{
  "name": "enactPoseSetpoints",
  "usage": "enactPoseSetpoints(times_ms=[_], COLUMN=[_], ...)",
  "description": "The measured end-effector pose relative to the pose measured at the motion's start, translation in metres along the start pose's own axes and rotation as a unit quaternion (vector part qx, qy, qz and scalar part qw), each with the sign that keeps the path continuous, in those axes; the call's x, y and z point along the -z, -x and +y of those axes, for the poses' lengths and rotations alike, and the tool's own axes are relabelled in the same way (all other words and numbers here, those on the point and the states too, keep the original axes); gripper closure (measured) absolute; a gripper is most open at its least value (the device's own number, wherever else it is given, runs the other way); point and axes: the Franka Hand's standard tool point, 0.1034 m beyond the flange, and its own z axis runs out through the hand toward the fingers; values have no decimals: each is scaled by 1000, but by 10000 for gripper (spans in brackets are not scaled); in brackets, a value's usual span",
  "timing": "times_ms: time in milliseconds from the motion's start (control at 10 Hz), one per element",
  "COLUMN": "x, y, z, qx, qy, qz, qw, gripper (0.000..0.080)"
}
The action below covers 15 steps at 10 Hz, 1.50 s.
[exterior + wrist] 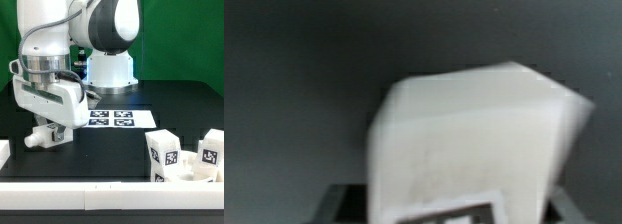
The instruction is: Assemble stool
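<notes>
1. Nearest the viewer, the tabletop (80,200) shows a pale front edge across the exterior view, with a black surface behind it.
2. At the exterior view's far left, a white piece (3,152) sits on the tabletop, cut off by the frame; it cannot be identified.
3. Just beside it to the right, the arm (100,30) bends down and the end effector (45,135) sits low at the tabletop surface.
4. The end effector is partly open; whether its fingers are closing cannot be told.
5. The wrist view is filled by a blurred, blocky white part (464,140), very close to the lens, with a black-and-white tag (455,212) at its lower end.
6. Centre, further back: the marker board (135,106) lies flat, apart from the end effector.
7. At the exterior view's right, near the front edge, two stool parts stand well apart from the end effector: the first leg (165,152) and the second leg (211,152), each tagged.
</notes>
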Motion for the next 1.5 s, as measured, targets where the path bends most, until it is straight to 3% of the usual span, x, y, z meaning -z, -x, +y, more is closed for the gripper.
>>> enactPoseSetpoints(times_ms=[200,400,500,600,1000,1200,1300,1500], x=[0,3,5,4,2,3,3,2], y=[1,23,25,23,26,39,39,40], z=[-3,-34,-39,-34,-36,-52,-53,-52], qx=[27,-31,-63,-95,-243,-467,-538,-581], qy=[-1,-9,-14,-13,-12,-20,-30,-28], qz=[1,-4,-3,-4,-7,-15,-12,-16], qw=[1000,999,998,995,970,884,842,813], gripper=[489,489,489,489,488,488,488,488])
